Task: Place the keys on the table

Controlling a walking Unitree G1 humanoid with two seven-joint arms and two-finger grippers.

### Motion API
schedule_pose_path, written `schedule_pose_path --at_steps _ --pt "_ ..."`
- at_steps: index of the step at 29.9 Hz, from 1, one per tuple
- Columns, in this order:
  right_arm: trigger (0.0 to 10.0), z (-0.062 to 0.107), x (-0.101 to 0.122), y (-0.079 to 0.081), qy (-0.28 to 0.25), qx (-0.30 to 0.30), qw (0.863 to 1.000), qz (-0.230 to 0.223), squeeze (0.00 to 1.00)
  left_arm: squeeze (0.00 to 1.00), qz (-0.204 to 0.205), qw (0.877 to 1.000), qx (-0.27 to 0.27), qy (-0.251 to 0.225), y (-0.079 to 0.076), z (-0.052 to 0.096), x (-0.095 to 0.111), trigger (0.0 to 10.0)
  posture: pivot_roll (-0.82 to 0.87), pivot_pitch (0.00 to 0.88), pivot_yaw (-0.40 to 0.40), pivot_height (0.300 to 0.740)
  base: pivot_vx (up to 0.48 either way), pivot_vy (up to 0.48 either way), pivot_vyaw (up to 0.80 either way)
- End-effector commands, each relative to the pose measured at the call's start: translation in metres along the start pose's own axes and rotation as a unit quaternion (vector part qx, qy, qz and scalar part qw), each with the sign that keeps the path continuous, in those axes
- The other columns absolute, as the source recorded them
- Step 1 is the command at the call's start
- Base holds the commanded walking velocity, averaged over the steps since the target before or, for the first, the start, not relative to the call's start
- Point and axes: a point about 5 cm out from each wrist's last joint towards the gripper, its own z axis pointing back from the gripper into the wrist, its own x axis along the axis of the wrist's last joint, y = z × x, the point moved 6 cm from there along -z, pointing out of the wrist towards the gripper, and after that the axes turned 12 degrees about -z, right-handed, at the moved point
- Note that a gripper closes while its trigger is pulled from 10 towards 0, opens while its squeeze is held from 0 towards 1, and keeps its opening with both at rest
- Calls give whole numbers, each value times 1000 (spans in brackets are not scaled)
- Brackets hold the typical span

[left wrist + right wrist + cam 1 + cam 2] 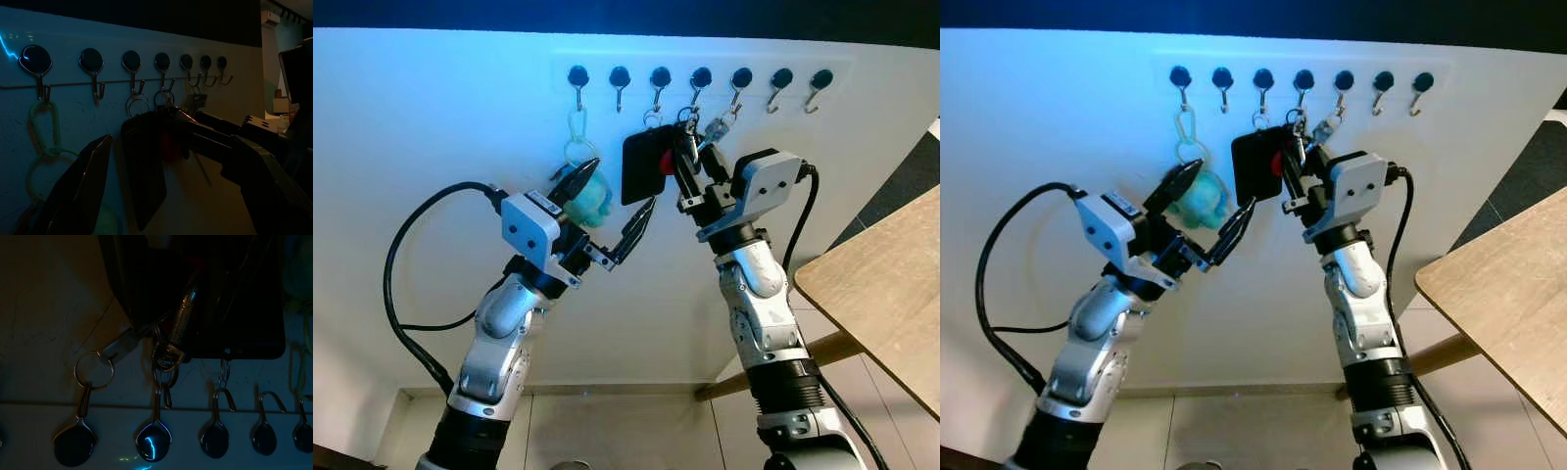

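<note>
Keys (688,127) hang on hook (701,76), between right gripper (683,157) fingers closing on them. Left gripper (617,211), spread empty, is at teal keychain toy. Unhooking and transfer to table (886,284) remain.

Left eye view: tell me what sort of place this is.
Probably a home entryway or hallway: a row of wall hooks holds the keys and a teal keychain toy, beside a wooden table on a tiled floor.
</note>
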Motion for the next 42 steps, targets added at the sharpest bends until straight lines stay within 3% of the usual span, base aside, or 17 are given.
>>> schedule_pose_path --at_steps 1,9,21,28,33,37,42 --pt "10000 -1 5 -3 -7 -7 1000 3 0 0 -3 1000 -5 -5 -2 -3 5 10000 53 67 -44 740 0 0 0" --pt "10000 -4 39 -1 -82 -7 996 24 0 0 2 1000 -2 2 -2 -3 2 10000 52 70 -43 740 0 0 0" --pt "10000 -15 78 12 -143 12 989 36 0 0 1 1000 -3 3 -2 -3 1 10000 48 71 -42 740 0 0 0" --pt "10000 -15 78 12 -143 12 989 36 0 0 1 1000 -3 3 -2 -3 1 10000 48 71 -42 740 0 0 0" --pt "10000 -17 74 23 -129 31 991 34 0 0 0 1000 -10 3 -4 -3 2 10000 45 72 -41 740 0 0 0" --pt "10000 -16 42 22 -58 29 997 36 0 0 -1 1000 -20 4 -8 -3 1 10000 46 66 -42 740 0 0 0" --pt "10000 -6 17 5 -11 -13 999 31 0 0 -2 1000 -23 3 -9 -3 1 10000 48 61 -42 740 0 0 0"
